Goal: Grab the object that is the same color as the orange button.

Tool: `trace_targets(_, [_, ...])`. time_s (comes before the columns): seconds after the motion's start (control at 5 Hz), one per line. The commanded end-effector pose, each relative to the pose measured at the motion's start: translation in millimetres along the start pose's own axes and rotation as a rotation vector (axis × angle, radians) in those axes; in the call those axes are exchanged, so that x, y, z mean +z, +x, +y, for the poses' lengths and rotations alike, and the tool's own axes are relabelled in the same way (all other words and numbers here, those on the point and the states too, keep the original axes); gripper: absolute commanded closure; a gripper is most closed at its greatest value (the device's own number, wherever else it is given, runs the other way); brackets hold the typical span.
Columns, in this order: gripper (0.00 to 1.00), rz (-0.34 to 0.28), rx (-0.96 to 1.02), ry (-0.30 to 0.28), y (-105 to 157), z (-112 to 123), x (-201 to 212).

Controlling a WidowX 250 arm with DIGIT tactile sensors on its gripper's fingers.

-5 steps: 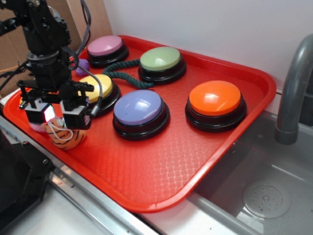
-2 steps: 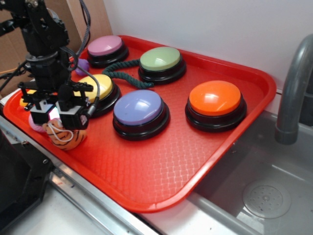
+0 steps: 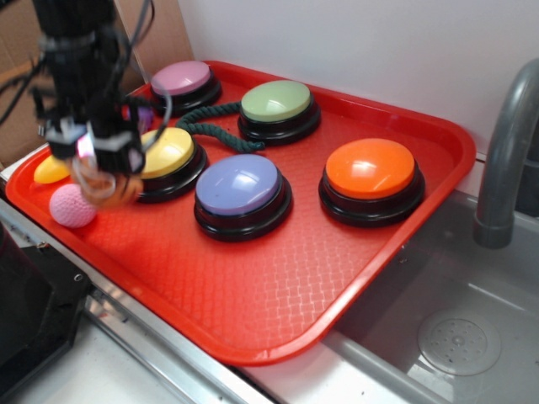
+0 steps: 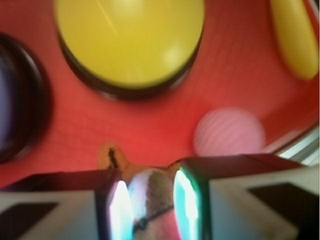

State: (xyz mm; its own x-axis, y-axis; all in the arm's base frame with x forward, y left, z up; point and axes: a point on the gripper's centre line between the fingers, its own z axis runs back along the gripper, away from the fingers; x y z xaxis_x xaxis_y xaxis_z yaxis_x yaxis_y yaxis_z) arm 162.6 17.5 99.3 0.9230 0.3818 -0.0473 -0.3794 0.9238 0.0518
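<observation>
My gripper (image 3: 99, 160) is shut on the small orange striped tiger toy (image 3: 108, 187) and holds it above the red tray (image 3: 278, 278), near its left corner. In the wrist view the tiger toy (image 4: 150, 197) sits pinched between my two fingers (image 4: 117, 210), with the tray well below it. The orange button (image 3: 371, 171) with its glossy dome on a black base stands at the tray's right side, far from the gripper.
On the tray stand a yellow button (image 3: 168, 153), a purple button (image 3: 242, 187), a green button (image 3: 277, 103) and a pink button (image 3: 181, 80). A pink ball (image 3: 72, 206), a yellow banana toy (image 3: 49, 171) and a dark rope (image 3: 210, 135) lie there too. A sink and faucet (image 3: 505, 160) are at the right.
My gripper has risen with the tiger toy in it, lifting it off the tray. The pink ball and banana toy, partly hidden before, now show fully.
</observation>
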Motion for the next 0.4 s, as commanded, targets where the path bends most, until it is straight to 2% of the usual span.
trace_targets(0.0, [1.0,-0.209,-0.238,0.042,36,-23,103])
trace_targets(0.2, [1.0,-0.23,-0.368,0.075,55,-33,129])
